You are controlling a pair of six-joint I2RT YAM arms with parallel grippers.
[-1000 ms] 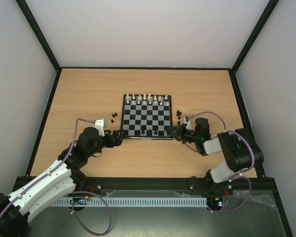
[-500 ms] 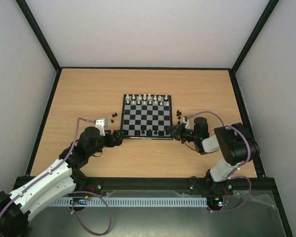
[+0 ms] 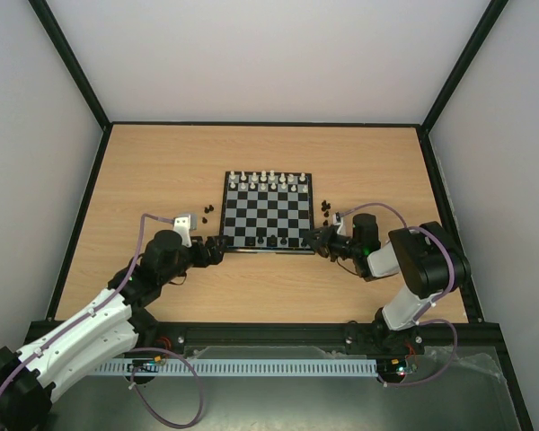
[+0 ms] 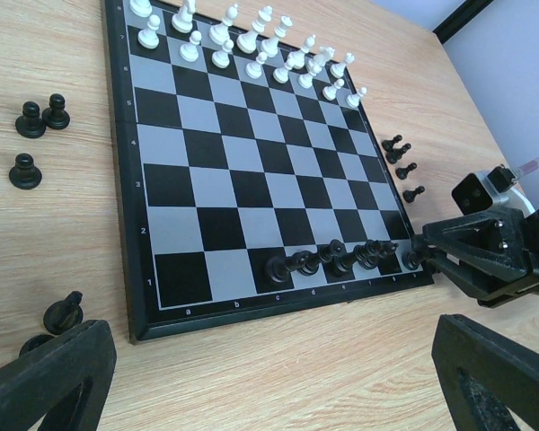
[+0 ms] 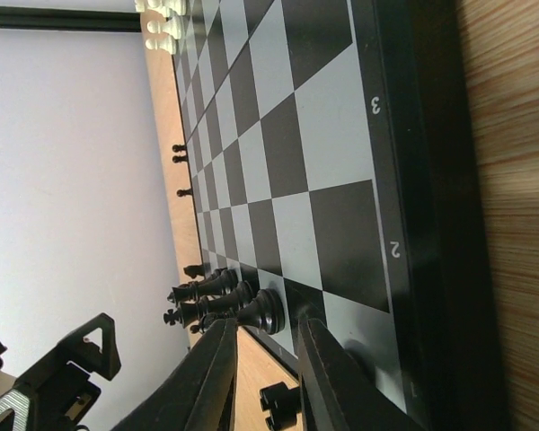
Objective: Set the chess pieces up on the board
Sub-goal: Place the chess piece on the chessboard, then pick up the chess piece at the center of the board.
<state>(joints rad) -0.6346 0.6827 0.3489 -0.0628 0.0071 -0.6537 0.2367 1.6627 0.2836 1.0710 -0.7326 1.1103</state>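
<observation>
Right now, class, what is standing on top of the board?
On the board, white pieces fill the far two rows; black chess pieces stand along the near edge. The right gripper hides a corner square.

Even, diffuse light from above renders the wooden table (image 3: pixel 162 171) and pale walls (image 3: pixel 251 54) bright, with only faint, soft shadows under the arms (image 3: pixel 90 332). The overhead view is sharp throughout. In the left wrist view the board (image 4: pixel 135 224) is crisp, the left gripper (image 4: pixel 274 334) blurred; in the right wrist view the nearby wood grain smears.
</observation>
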